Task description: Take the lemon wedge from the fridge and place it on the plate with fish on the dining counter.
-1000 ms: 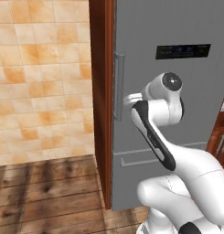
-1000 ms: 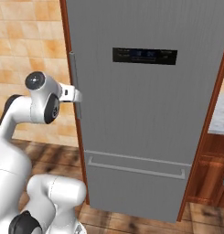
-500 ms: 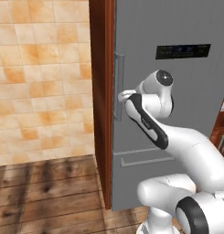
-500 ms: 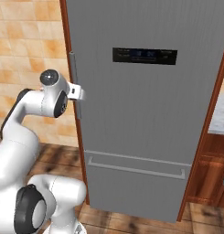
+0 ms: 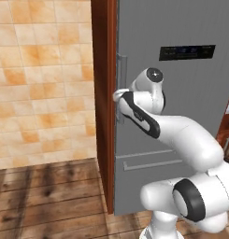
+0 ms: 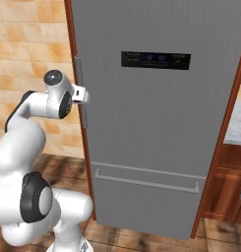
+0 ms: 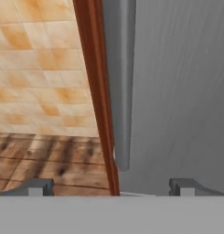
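One fridge (image 6: pixel 156 123) handle (image 7: pixel 122 91) ahead of gripper (image 7: pixel 111 186) fingertips.

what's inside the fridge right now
Nothing inside can be seen: the fridge door is shut, hiding its shelves and any lemon wedge. The open claw sits at the door's vertical handle, not yet gripping it.

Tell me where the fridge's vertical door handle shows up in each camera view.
Left base view: vertical door handle at centre, partly behind the white arm.
Right base view: handle left of centre, on the door's left edge.
Hand view: handle running down from the top, ending above the open tool.
Shared landmark: the reddish-brown wood panel beside the fridge.
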